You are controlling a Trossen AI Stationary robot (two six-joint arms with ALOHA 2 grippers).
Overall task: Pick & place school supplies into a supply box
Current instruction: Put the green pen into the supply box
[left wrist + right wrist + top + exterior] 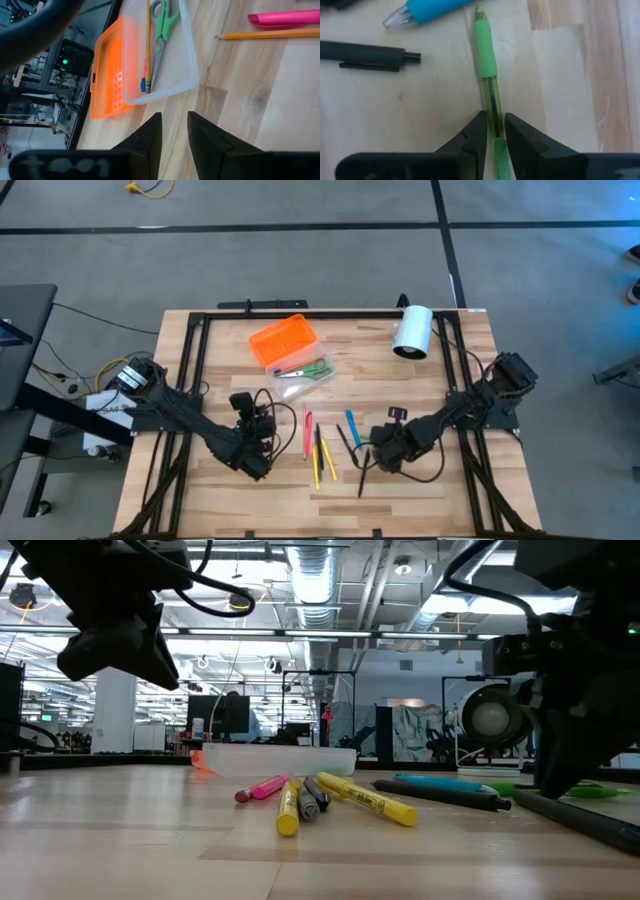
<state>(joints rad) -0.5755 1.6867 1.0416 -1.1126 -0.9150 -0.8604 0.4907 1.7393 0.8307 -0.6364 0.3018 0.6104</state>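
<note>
The supply box's clear base lies at the table's middle far side, with green-handled scissors and a pencil inside. Its orange lid lies beside it. Pink, yellow, blue and black pens lie loose on the table between my arms. My left gripper hovers near the table's left front, slightly open with nothing between its fingers. My right gripper points down at the right front, slightly open around a green pen. My right gripper straddles the green pen's clear barrel with its two fingers, behind the green rubber grip. The fingers come from above, pointing steeply down, and lie across the pen. The pen lies about level on the table.
A white cylinder lies on its side at the far right. A blue pen and a black pen lie close to my right gripper. A pink marker and a wooden pencil lie near the box. A black frame runs along the table's edges.
</note>
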